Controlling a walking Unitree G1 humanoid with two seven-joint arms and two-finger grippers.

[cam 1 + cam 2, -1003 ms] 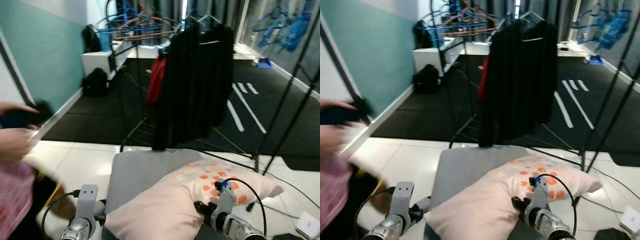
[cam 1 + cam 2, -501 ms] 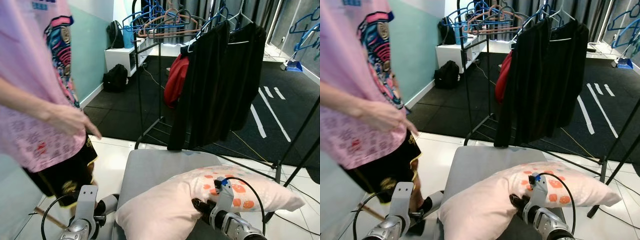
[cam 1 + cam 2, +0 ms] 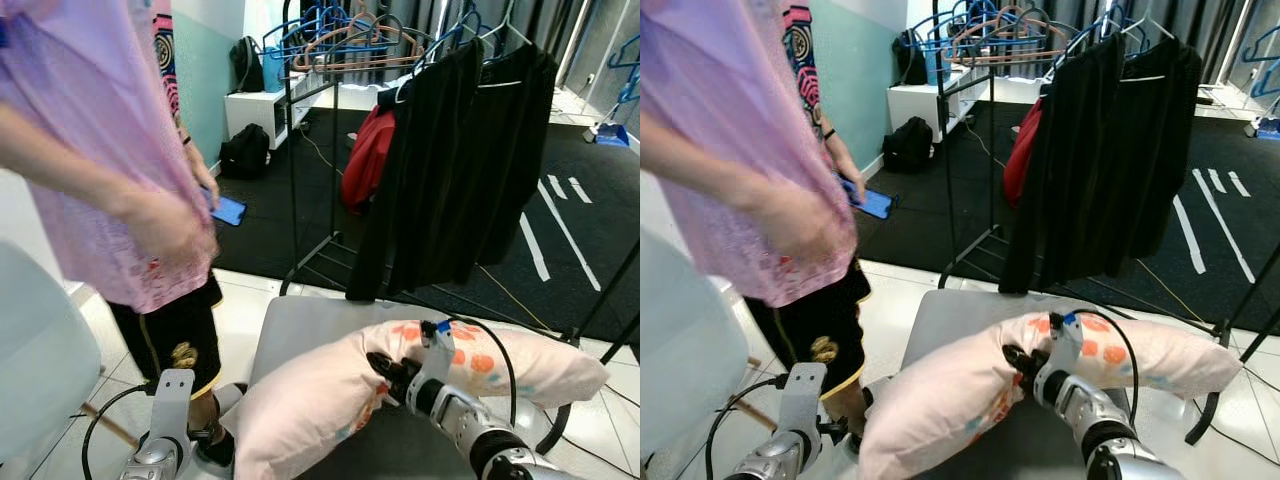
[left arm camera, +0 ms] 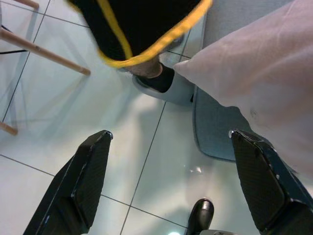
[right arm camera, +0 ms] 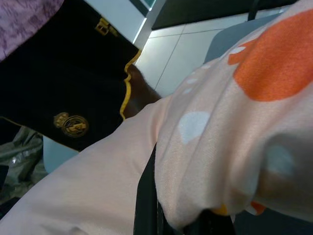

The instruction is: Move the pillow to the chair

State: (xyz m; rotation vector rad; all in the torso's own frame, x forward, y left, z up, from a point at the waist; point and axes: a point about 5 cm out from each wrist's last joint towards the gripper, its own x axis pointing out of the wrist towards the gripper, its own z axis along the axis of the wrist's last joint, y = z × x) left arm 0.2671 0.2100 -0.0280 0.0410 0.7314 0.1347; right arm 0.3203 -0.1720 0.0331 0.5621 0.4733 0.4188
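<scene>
The pillow [image 3: 330,400] lies across the grey chair [image 3: 300,330], bunched around the right end effector [image 3: 385,368], apparently clamped on it. Beside the chair, the left end effector [image 4: 166,196] hangs spread wide.

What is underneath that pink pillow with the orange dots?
Under the pillow is a grey chair seat, bare at its back and left edge. The right pincer pinches the pillow's fabric. The seat's middle, beneath the pillow, is covered.
</scene>
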